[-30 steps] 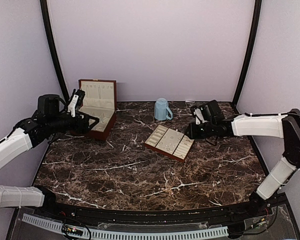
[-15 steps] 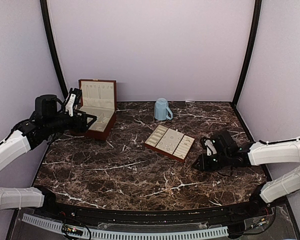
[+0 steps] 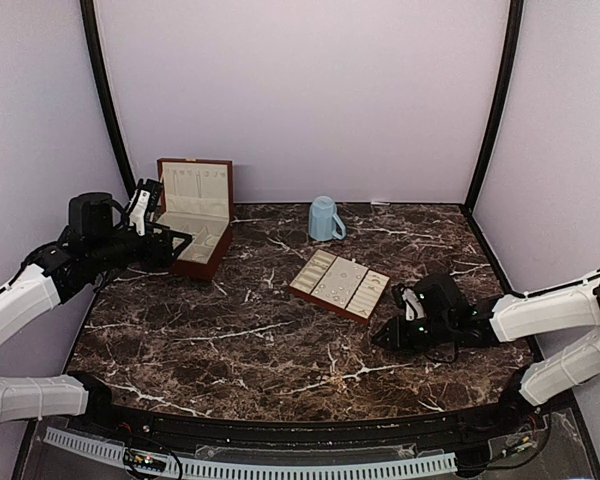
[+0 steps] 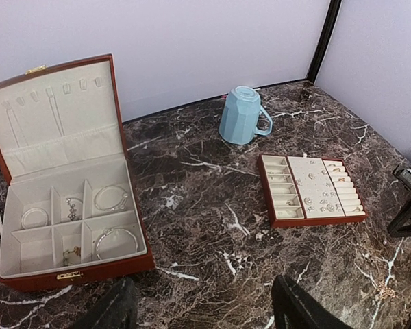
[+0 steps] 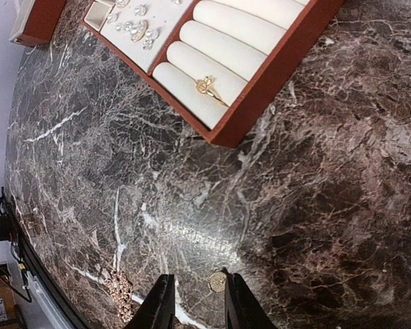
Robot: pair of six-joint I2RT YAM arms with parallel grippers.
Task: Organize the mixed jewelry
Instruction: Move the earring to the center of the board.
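At far left the left gripper (image 4: 205, 312) is hovering wide open and empty beside the box (image 4: 75, 271). Right of the tray (image 5: 274, 75), the right gripper (image 5: 195, 301) has swung nearer and is straddling a loose jewelry piece (image 5: 218, 281) on the table (image 5: 329, 205). Its fingers are narrowly parted and gripping nothing yet, so a pickup is looking close.

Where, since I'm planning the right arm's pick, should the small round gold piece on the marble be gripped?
Across its rim, from straight above: the round gold piece seems to lie flat on the marble, with no raised part. The right gripper's parted jaws flank it.
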